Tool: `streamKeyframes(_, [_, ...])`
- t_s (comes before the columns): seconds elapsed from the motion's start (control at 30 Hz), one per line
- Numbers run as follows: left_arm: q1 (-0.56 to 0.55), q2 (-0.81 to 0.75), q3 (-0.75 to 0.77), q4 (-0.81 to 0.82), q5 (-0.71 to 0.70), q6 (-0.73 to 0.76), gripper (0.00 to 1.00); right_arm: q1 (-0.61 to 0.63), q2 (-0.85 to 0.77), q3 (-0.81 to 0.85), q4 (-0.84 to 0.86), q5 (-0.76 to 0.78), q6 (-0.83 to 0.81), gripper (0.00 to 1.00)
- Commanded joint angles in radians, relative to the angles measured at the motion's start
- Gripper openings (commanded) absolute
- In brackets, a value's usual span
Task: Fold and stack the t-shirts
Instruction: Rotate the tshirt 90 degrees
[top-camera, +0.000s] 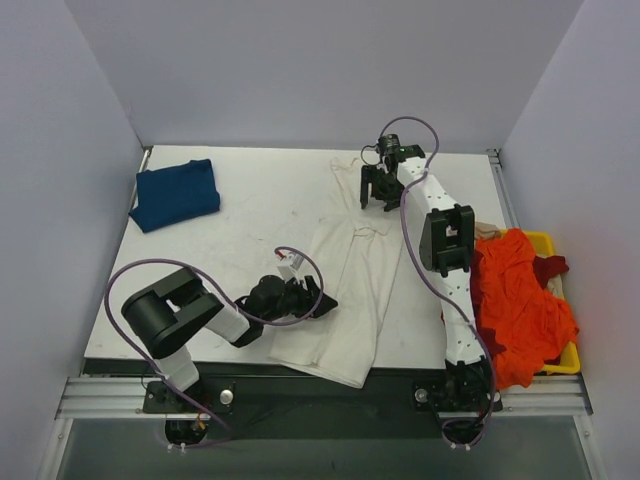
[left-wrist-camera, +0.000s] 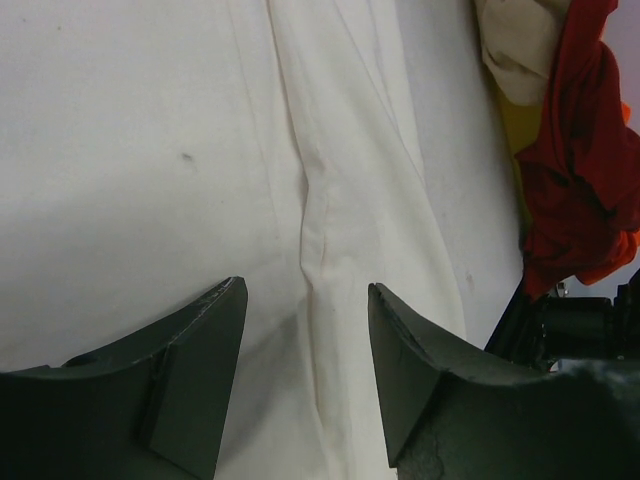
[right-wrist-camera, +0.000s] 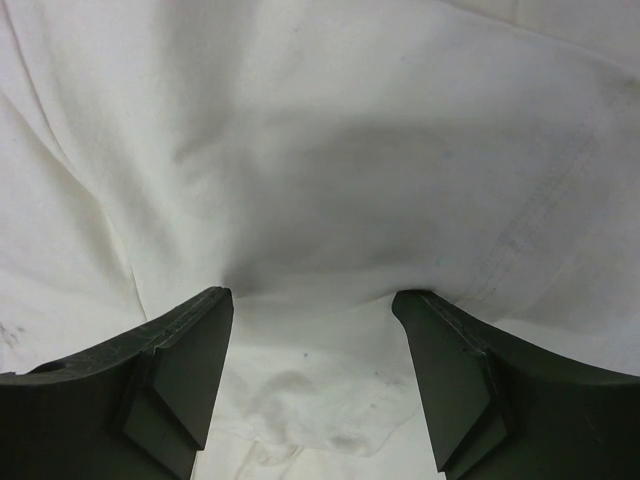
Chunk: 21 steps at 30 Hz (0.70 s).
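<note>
cream t-shirt (top-camera: 350, 290) in a long strip mid-desk (top-camera: 260, 210), near end over the edge | left pincer (top-camera: 322, 300) spread over its left fold | right pincer (top-camera: 380, 200) spread above its far end | dark blue t-shirt (top-camera: 175, 193) folded far-left, well apart | orange t-shirt (top-camera: 515, 300) heaped on yellow bin (top-camera: 541, 238), just beside right arm

Top view: even, diffuse overhead light, no glare; white table (top-camera: 250, 210) bright, faint soft shadows under both arms, orange t-shirt (top-camera: 520, 295) vivid, focus sharp. Wrist views dimmer: left gripper (left-wrist-camera: 307, 290) fingers near-black & soft-focus up close; grey shadow pools on cream t-shirt (right-wrist-camera: 420, 120) above right gripper (right-wrist-camera: 312, 296); cloth creases soft & slightly blurred in both.
</note>
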Motion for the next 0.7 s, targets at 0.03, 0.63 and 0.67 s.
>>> streamKeyframes(0.03, [-0.007, -0.109, 0.021, -0.197, -0.035, 0.068, 0.63, -0.005, -0.094, -0.027, -0.03, -0.054, -0.021, 0.7])
streamKeyframes(0.63, [-0.067, -0.213, 0.062, -0.426, -0.078, 0.142, 0.63, 0.09, -0.591, -0.76, 0.289, -0.054, 0.062, 0.7])
streamKeyframes(0.67, [-0.07, -0.201, 0.063, -0.41, -0.077, 0.136, 0.63, 0.09, -0.588, -0.791, 0.301, -0.06, 0.065, 0.7])
